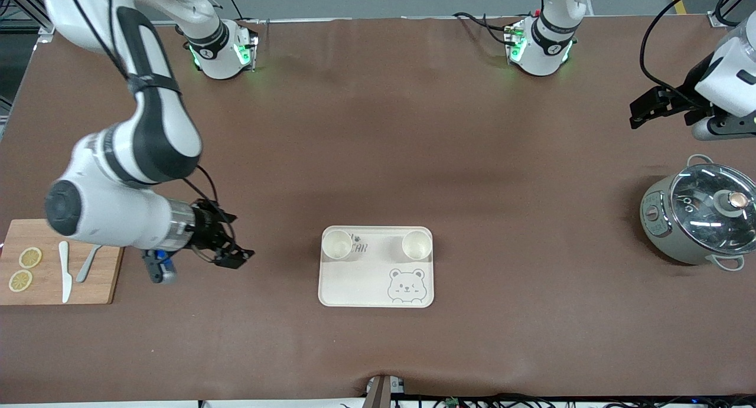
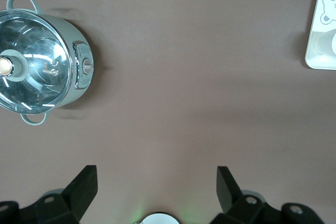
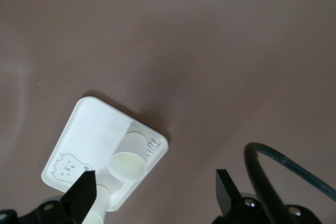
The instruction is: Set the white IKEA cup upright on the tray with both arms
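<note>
**Camera positions**

Front view: high, facing the arm bases, whole table (image 1: 378,130) in frame. Left wrist view: looks down over pot (image 2: 39,61), tray (image 2: 317,51) at frame edge. Right wrist view: angled down, closer over tray (image 3: 89,129). All three share the tray (image 1: 354,284).

The tray (image 1: 376,278) bears grey lettering at its edge farther from the front camera, between the two cups; only "CAR"-like letters show, the first partly hidden by a cup. No other writing can be read.
</note>
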`<control>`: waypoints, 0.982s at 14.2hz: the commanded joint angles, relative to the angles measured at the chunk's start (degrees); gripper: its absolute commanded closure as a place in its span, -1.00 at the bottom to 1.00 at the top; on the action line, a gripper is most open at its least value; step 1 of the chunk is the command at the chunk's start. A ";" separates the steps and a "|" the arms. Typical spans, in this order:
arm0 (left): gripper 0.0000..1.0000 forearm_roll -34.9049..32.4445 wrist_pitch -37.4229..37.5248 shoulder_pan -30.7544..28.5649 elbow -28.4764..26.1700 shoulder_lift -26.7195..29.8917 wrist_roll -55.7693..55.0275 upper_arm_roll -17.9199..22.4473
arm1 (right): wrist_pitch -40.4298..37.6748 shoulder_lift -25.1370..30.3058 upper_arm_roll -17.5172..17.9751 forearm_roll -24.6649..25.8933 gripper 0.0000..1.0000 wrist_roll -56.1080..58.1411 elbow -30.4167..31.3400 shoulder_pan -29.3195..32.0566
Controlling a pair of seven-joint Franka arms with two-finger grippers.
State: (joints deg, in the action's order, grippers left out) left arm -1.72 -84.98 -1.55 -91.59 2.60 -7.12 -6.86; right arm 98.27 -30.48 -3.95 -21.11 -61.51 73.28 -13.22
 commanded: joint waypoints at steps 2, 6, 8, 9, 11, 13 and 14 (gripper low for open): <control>-1.00 0.40 -0.19 0.06 0.53 0.47 -0.61 0.18 | -7.20 6.74 0.70 1.94 -1.00 6.30 1.96 5.91; -1.00 0.40 0.34 0.06 0.44 0.91 -0.52 0.18 | -10.20 14.82 0.61 6.59 -1.00 20.43 7.91 10.57; -1.00 0.40 0.25 0.06 0.53 1.09 -0.52 0.18 | -10.72 18.16 0.61 7.83 -1.00 25.97 10.30 13.20; -1.00 0.40 0.25 -0.03 0.53 1.09 -0.52 0.18 | -11.34 19.57 0.61 9.06 -1.00 28.70 11.00 13.83; -1.00 0.40 0.77 -0.12 0.36 1.18 -0.52 0.27 | -12.04 23.34 0.61 13.79 -1.00 41.74 12.50 14.44; -1.00 0.40 0.86 -0.12 0.53 1.18 -0.52 0.27 | -12.84 27.21 0.61 15.74 -1.00 51.02 15.04 14.54; -1.00 0.40 0.86 -0.03 0.53 1.18 -0.61 0.27 | -13.44 28.71 0.70 17.84 -1.00 51.75 15.40 14.27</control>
State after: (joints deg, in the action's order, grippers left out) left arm -1.72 -84.94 -1.64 -91.33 3.02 -7.12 -6.79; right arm 84.63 -7.01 -4.31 -6.68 -14.02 84.21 0.80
